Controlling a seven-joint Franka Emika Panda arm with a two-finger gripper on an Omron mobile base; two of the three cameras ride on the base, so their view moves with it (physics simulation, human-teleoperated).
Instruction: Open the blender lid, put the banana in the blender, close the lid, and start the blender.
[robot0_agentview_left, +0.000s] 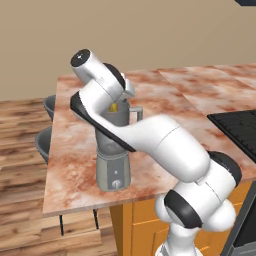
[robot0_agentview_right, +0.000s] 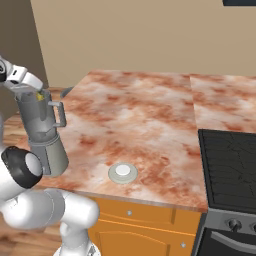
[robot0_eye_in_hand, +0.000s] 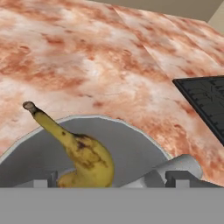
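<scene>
Yellow banana (robot0_eye_in_hand: 83, 153) inside blender (robot0_eye_in_hand: 131, 144).

— We see the counter (robot0_agentview_right: 150, 125) as polished reddish marble, smooth. The blender (robot0_agentview_left: 114, 150)?

— We read a translucent plastic-looking jar on a matt silver-grey base. Inside it, the banana (robot0_eye_in_hand: 83, 153) has dull yellow, brown-speckled skin.

2 base views flank blender (robot0_agentview_left: 114, 150) — hand view close above.
</scene>
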